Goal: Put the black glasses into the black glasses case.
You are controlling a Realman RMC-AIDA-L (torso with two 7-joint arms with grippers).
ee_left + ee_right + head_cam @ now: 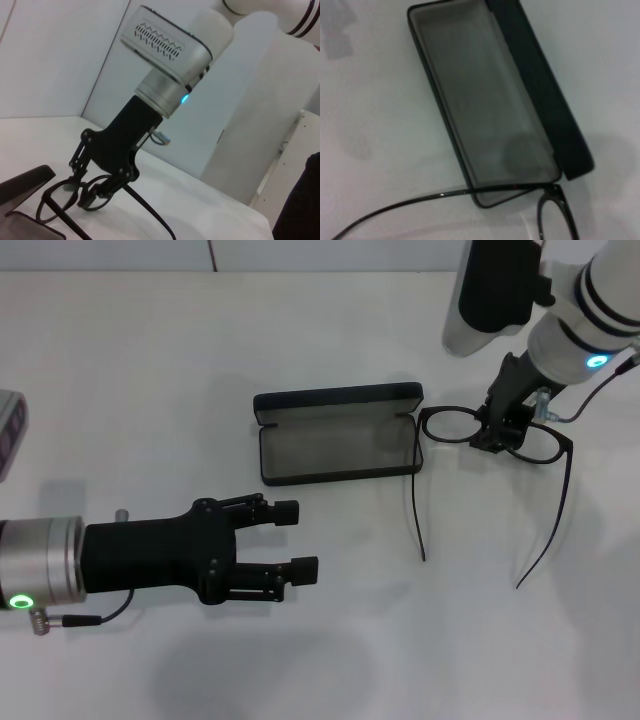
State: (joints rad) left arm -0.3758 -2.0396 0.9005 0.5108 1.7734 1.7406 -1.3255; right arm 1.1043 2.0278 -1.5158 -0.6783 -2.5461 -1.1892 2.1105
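The black glasses case [335,450] lies open in the middle of the white table, grey lining up, lid towards the back. The black glasses [448,426] lie just right of it, temple arms unfolded and pointing to the table's front; the near temple arm lies against the case's right end. My right gripper [500,432] reaches down onto the bridge of the frame, fingers closing on it. The left wrist view shows that gripper [92,197], the glasses [60,197] and the case's edge [25,185]. The right wrist view shows the case [490,100] and a temple arm [485,189]. My left gripper [298,540] is open, front left of the case.
A grey part of my left arm shows at the picture's left edge. The table's back edge meets a wall [300,255] behind the case.
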